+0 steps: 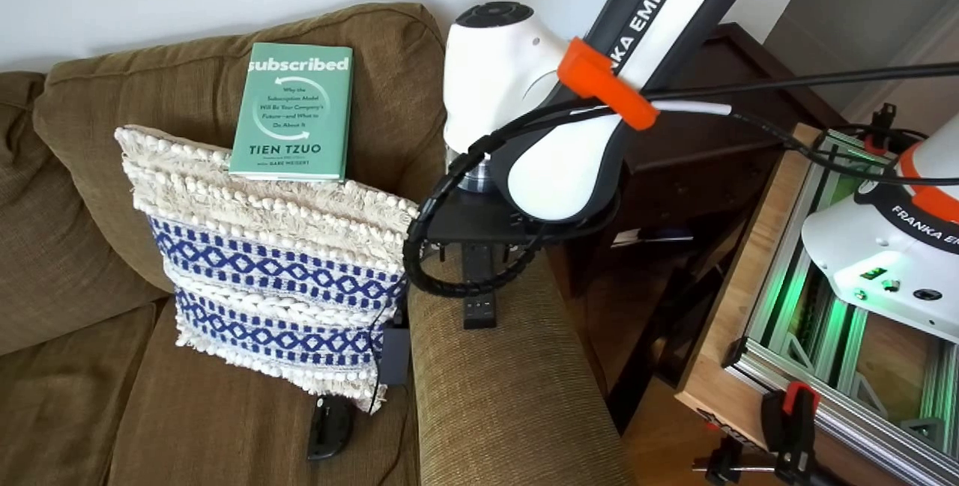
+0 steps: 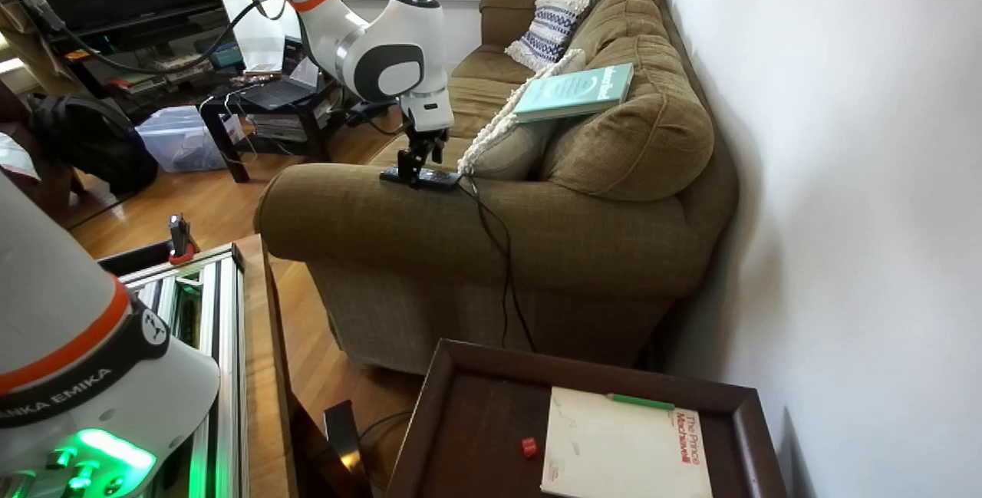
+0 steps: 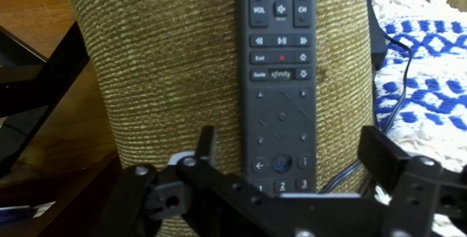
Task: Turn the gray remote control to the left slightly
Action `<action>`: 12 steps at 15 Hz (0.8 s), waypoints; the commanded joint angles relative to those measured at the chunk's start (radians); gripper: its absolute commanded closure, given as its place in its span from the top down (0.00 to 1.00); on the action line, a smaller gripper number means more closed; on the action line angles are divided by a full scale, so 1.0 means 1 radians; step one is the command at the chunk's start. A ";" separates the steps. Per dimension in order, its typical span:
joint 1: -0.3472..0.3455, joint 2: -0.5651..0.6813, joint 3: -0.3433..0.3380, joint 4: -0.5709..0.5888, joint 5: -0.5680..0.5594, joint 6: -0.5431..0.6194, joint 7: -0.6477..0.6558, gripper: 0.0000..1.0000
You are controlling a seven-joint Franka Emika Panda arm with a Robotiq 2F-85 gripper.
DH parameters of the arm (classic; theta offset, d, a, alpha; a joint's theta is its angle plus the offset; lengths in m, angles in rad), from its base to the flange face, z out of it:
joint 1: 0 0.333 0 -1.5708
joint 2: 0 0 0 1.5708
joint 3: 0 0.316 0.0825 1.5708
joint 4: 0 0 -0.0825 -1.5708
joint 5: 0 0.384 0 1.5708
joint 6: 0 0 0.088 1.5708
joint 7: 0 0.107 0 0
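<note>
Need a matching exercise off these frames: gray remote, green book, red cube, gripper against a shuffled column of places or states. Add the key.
1. gray remote control
2. green book
3. red cube
4. gripper

A. across a patterned pillow and a back cushion
B. open, jaws apart
C. on the sofa armrest
D. on the dark brown table

Pairs: 1-C; 2-A; 3-D; 4-B

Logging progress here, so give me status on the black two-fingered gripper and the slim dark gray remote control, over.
Gripper open. Remote control ungripped, flat on brown fabric armrest. Thin black cord close beside, possible snag.
</note>
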 commanded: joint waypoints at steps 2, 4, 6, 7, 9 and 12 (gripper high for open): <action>0.042 -0.097 -0.002 -0.043 -0.054 -0.063 -0.040 1.00; 0.045 -0.150 0.007 -0.057 -0.076 -0.100 -0.059 1.00; 0.051 -0.212 0.000 -0.073 -0.127 -0.151 -0.075 1.00; 0.045 -0.247 0.004 -0.082 -0.150 -0.175 -0.088 1.00; 0.029 -0.309 0.009 -0.096 -0.194 -0.209 -0.116 1.00; -0.013 -0.402 0.026 -0.118 -0.213 -0.285 -0.196 1.00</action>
